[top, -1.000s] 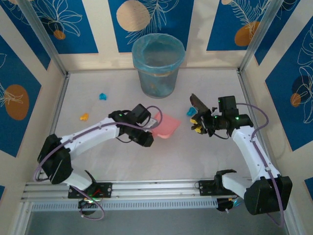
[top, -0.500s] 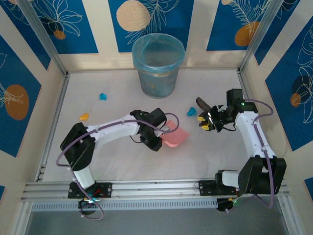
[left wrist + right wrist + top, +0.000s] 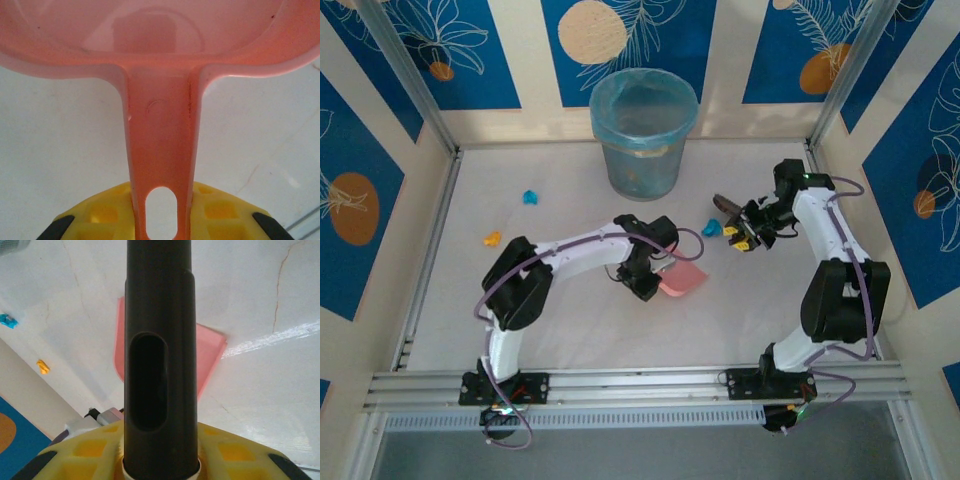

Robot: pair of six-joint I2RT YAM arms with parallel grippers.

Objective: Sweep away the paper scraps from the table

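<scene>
My left claw (image 3: 162, 214) grips the dustpan (image 3: 150, 40) by its handle, and my right claw (image 3: 159, 456) grips the brush (image 3: 159, 340). Next I should sweep the blue scrap (image 3: 711, 228) by the brush into the pan.

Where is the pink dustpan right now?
In the top view the pink dustpan is near the middle of the table, held by its handle in the left gripper, with a blue paper scrap just beyond it.

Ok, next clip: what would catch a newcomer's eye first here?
The pink dustpan at the centre of the table, its handle clamped in the left gripper, stands out first. Just right of it, the right gripper holds a dark-handled brush beside a blue scrap. Behind them a bin with a blue liner stands at the back edge, and an orange scrap lies far left.
</scene>
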